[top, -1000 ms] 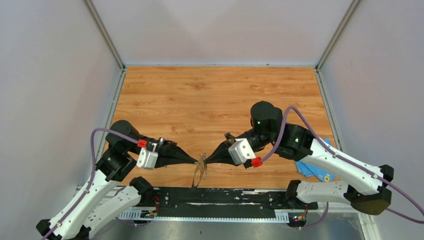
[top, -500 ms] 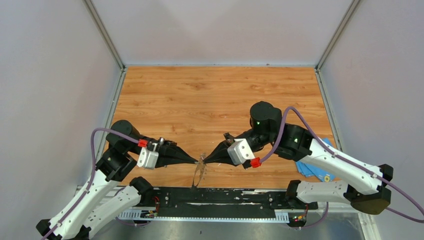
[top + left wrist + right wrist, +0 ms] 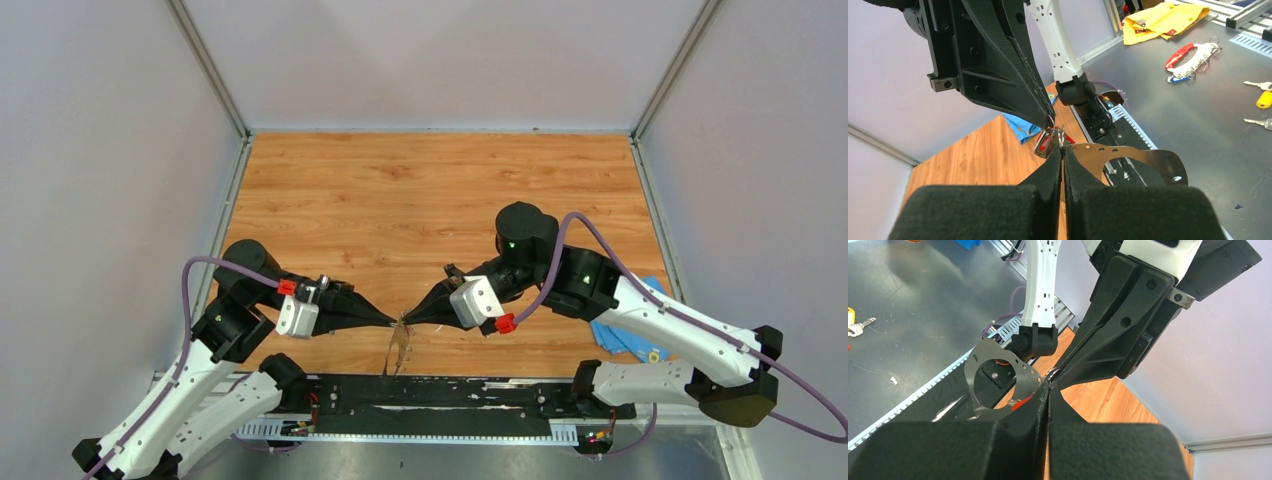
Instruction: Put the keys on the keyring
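Evidently the keyring is a thin, stiff sheet of grey metal, light but wide, so it will likely swing and twist about whatever point pinches it. It hangs edge-on below the two meeting fingertips, over the near edge of the wooden table. The best hold is on its flat rim, close to where a key must thread on, and that is where the left gripper has it, jaws clenched on the rim. The red-headed key is tiny, with a smooth plastic head (probably slippery), and is best held by that head so the metal end stays free. The right gripper is also pressed fully closed, tip to tip with the left. The key sits just under its tips, but I cannot tell whether it truly grips it.

From above, the ring is only a sliver and the key can barely be seen. The left wrist view shows the ring's broad face, its small holes and the red head beside the pinch. The right wrist view shows the ring's jagged outline, with only a glimpse of red behind it. The blue-headed key shows in no view.
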`<action>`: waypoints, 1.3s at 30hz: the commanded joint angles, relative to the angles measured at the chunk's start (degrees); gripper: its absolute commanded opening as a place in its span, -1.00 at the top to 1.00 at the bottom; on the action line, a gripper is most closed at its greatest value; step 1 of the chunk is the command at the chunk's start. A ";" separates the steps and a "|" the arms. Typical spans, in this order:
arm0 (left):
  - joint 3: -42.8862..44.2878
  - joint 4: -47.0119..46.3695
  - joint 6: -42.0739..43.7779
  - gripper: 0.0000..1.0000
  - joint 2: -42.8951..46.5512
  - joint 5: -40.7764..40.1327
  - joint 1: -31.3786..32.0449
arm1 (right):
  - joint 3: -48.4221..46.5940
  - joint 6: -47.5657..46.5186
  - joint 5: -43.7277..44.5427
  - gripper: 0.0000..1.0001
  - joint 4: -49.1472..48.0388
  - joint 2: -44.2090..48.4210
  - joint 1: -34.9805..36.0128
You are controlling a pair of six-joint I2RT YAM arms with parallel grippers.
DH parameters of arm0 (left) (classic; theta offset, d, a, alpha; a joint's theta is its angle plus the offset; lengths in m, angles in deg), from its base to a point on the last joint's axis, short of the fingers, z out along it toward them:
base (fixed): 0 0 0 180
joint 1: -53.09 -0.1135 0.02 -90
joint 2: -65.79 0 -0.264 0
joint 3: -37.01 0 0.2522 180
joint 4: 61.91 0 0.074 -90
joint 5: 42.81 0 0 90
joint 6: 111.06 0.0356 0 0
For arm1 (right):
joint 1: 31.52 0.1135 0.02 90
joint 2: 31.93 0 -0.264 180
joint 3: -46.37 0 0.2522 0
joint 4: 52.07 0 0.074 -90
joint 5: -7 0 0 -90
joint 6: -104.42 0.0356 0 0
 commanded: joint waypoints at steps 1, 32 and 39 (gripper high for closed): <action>1.36 -0.09 1.29 1.00 0.21 -0.51 0.07 | -1.87 0.10 -0.52 0.99 -0.90 -0.06 0.83; 1.86 2.63 3.65 1.00 -0.36 -1.52 0.12 | -1.60 0.80 -1.57 0.99 -2.78 -1.26 1.45; 1.88 2.73 3.78 1.00 -0.12 -1.61 0.12 | -1.43 0.72 -0.70 0.99 -2.67 -1.88 1.45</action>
